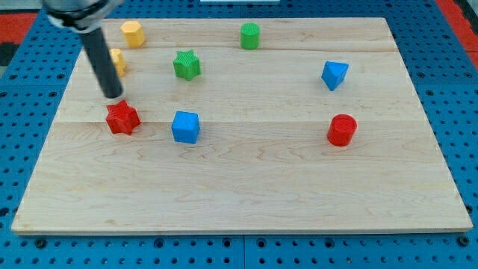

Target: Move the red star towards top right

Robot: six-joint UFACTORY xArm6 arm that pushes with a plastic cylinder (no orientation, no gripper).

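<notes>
Gripperless and holding nothing, my tip [112, 96] sits just beyond the red star [122, 118] at the desk's [246, 187] left, star unmoved, whole push to the far right remaining.

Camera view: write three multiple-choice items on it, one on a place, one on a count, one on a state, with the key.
1. My tip sits where against the red star?
A. just above it, toward the view's top
B. below it
C. far to its right

2. How many blue blocks lie on the board?
A. one
B. two
C. three

3. The yellow block nearest the rod is
A. partly hidden by the rod
B. fully in sight
C. stacked on the star

Key: A, the tip ends just over the star's top edge; B, a blue cube and another blue block; A, the rod crosses it.
</notes>
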